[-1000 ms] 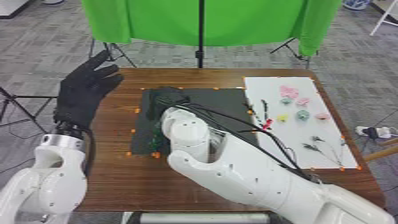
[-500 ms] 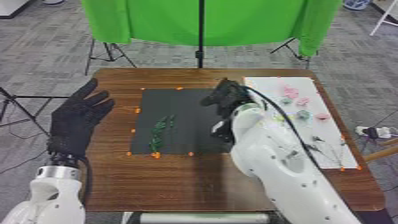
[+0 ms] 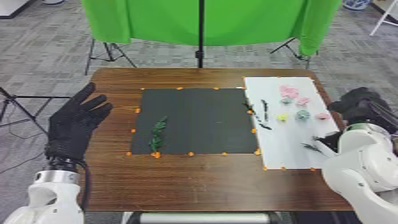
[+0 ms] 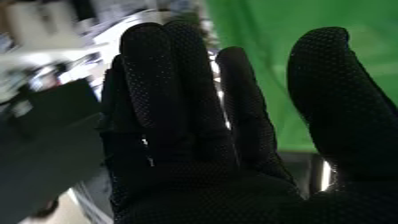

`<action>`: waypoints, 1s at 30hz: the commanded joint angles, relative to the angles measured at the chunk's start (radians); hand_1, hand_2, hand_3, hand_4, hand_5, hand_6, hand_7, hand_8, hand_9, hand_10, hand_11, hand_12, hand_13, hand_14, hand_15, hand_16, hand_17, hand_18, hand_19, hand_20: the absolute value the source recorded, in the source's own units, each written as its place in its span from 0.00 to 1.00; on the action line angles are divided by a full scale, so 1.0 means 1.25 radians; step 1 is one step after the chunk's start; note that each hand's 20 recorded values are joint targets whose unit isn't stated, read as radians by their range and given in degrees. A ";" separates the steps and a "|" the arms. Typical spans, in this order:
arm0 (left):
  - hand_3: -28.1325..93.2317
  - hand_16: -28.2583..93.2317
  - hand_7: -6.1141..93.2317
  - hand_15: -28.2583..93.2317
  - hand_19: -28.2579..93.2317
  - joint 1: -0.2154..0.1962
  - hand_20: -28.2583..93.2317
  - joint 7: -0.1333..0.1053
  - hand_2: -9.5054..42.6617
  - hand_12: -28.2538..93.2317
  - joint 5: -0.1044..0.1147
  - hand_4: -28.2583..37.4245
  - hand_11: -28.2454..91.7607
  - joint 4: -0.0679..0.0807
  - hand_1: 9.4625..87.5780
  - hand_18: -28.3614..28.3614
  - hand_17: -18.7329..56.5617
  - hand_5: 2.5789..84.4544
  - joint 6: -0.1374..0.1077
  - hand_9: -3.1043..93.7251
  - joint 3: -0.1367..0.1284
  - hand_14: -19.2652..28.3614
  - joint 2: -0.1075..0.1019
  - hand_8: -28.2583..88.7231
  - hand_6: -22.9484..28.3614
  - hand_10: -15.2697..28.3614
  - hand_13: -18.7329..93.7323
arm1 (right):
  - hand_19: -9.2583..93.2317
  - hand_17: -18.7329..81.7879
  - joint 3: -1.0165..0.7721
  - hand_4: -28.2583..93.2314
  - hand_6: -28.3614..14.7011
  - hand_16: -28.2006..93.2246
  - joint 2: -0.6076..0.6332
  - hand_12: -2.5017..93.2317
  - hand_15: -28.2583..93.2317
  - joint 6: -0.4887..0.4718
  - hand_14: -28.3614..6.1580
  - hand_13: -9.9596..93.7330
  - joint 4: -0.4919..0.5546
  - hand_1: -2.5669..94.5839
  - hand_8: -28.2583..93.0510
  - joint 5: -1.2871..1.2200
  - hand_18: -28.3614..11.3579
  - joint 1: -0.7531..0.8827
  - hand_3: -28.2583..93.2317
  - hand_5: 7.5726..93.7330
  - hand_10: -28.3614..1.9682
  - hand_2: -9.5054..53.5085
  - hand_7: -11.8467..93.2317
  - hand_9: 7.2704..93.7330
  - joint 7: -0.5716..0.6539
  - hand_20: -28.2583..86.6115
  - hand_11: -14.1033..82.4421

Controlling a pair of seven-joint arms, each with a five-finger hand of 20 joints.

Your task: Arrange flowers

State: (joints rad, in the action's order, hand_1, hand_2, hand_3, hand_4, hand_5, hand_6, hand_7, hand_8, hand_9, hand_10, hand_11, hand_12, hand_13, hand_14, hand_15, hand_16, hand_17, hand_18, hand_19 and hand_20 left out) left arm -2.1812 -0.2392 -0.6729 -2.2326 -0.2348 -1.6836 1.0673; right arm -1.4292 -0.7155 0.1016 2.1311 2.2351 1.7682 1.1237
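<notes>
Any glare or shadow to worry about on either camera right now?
Head view: even light, no harsh glare on the dark mat, pink flowers distinct on the white sheet; right wrist view: bright patches behind the right hand, which looks nearly black.

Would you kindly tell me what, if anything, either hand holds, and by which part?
Nothing is held: the left hand and right hand are both open and empty.

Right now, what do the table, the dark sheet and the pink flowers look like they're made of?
The table: wood or laminate, with a low sheen and streaky brown grain. The dark sheet: matte paper or felt, perhaps; it shows no shine. The pink flowers: dull paper or fabric, perhaps, by their ruffled outlines.
</notes>
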 commanded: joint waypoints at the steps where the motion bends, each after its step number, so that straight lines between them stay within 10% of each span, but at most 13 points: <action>1: 0.87 0.16 0.17 0.69 0.71 -0.002 0.32 0.009 0.37 0.32 -0.002 0.07 0.46 0.002 0.21 0.96 0.14 0.46 0.002 0.41 0.001 0.97 0.013 0.16 0.61 0.81 0.41 | 0.93 0.45 -0.029 0.01 0.59 0.31 0.007 0.18 0.77 -0.127 0.36 0.71 -0.020 0.40 0.13 -0.024 0.06 0.105 0.87 0.59 0.29 0.00 0.24 0.70 0.038 0.40 0.45; 11: 0.87 0.16 0.17 0.69 0.71 0.006 0.32 0.033 0.37 0.32 -0.008 0.07 0.46 0.013 0.21 0.96 0.14 0.45 0.011 0.41 -0.002 0.97 0.032 0.16 0.61 0.81 0.41 | 0.93 0.45 -0.011 0.01 0.56 0.31 0.008 0.19 0.79 -0.195 0.35 0.70 -0.040 0.41 0.14 -0.042 0.05 0.113 0.86 0.62 0.29 0.00 0.24 0.70 0.029 0.41 0.45; 30: 0.87 0.16 0.17 0.69 0.71 -0.016 0.32 0.004 0.37 0.32 0.006 0.07 0.46 0.011 0.21 0.96 0.14 0.45 0.003 0.41 0.001 0.97 0.019 0.16 0.61 0.81 0.41 | 0.99 0.55 0.173 0.00 0.65 0.36 0.060 0.23 0.76 -0.142 0.55 0.87 -0.122 0.59 0.27 0.111 0.12 0.017 0.78 0.91 0.53 0.00 0.34 0.94 0.019 0.43 0.54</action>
State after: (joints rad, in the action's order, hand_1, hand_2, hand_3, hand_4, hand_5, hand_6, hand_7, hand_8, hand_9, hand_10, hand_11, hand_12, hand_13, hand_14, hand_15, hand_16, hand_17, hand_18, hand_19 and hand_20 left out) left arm -2.1831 -0.2254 -0.6727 -2.2238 -0.2306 -1.6814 1.0949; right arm -1.2197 -0.6422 -0.1351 1.9811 2.3334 1.7954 1.1452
